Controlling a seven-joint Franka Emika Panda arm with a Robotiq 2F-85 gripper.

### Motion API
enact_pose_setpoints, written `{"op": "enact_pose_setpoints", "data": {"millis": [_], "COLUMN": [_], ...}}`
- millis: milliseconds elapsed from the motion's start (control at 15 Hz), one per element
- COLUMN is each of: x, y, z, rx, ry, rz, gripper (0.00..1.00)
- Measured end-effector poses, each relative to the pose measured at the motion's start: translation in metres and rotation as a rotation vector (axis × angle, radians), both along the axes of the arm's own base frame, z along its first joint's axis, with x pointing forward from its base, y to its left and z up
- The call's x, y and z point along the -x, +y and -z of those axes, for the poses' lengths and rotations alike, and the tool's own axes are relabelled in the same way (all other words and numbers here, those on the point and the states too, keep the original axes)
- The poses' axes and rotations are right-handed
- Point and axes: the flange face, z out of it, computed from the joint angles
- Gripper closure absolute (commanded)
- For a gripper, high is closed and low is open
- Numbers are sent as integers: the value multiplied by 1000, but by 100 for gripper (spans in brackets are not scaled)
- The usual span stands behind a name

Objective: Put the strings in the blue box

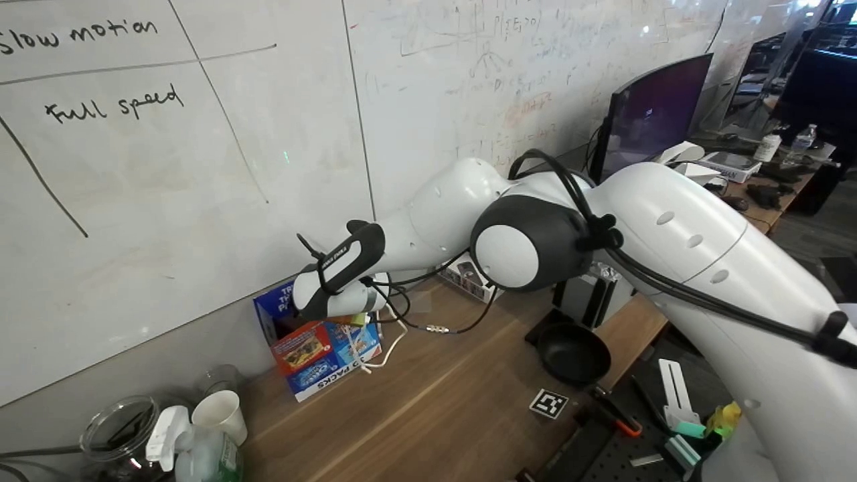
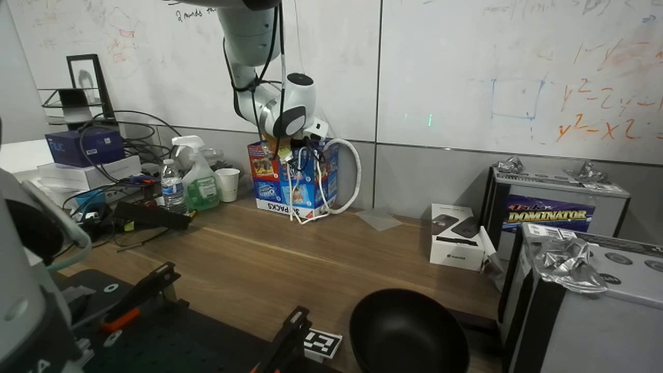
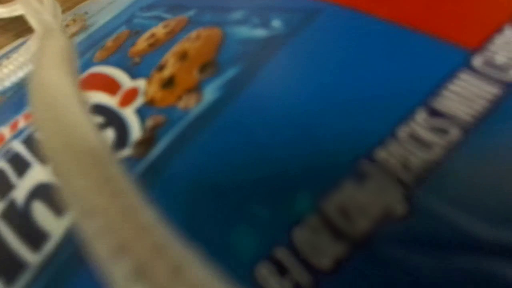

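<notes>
"Wrist view: what fills it?"

"Mostly a printed face of the blue cookie box, close and partly blurred, with a cream length of the strings curving across the left side."

"And the pincer?"

"In an exterior view it hangs at the top of the box. Its fingertips are hidden, so whether they are spread or closed, or have hold of the strings, cannot be told."

"Where do the strings hang?"

"Down the outside of the box, in both exterior views: lengths drop along the printed faces, and the lowest bend reaches the tabletop just beside the base. A wide loop bulges out to one side. Whether any part lies inside is hidden."

"How does the box sit?"

"On the tabletop, near the whiteboard, with a blue flap raised on the side toward it."

"What else is close?"

"A paper cup stands near the box, with a spray bottle just beside the cup and a water bottle past that. A black pan sits well apart."
</notes>
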Motion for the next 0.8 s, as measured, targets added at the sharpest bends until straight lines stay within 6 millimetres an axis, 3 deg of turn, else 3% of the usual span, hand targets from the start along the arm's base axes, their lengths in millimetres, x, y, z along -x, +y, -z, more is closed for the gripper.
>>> {"op": "enact_pose_setpoints", "data": {"millis": [800], "x": [27], "y": [33], "z": [-53], "rx": [433], "ry": [-132], "rz": [-119], "gripper": [0]}}
